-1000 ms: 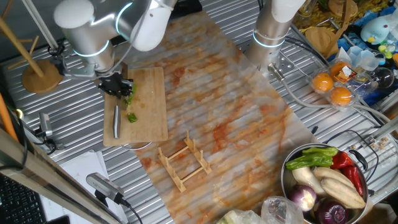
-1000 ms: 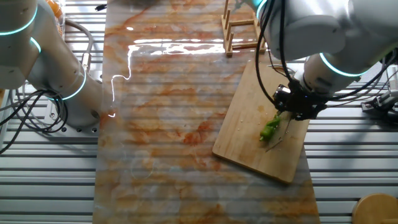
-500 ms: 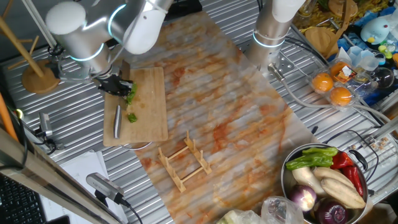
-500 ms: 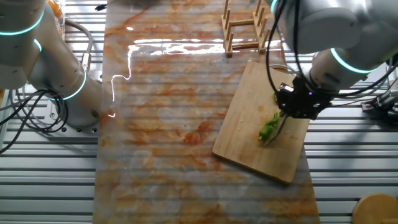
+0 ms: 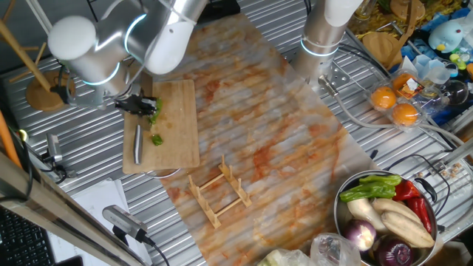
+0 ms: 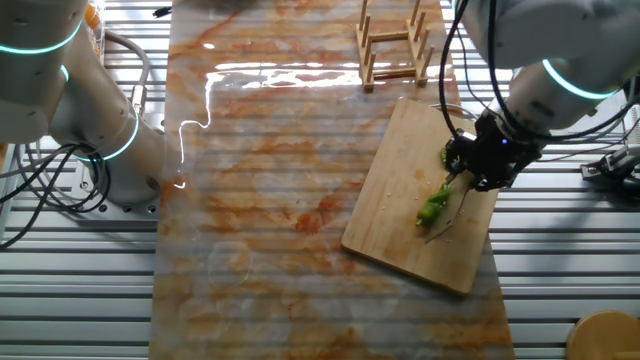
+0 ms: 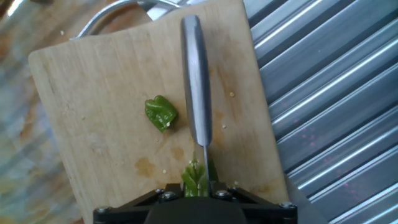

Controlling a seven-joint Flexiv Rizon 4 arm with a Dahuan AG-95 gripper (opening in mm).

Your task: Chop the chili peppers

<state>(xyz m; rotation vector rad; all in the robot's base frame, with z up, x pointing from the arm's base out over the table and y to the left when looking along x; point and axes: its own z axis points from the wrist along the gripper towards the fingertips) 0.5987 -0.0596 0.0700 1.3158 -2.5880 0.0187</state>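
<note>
Two green chili peppers [image 7: 161,113] pieces on cutting board [image 7: 106,112], tool [image 7: 198,194] clamped on knife [image 7: 197,87].

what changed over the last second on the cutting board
The gripper stayed in place over the cutting board, and the arm above it swung left in one fixed view. The knife appears to stay in its grasp. The cut chili peppers chunk stayed put on the board, as did the wooden rack and the vegetable bowl.
</note>
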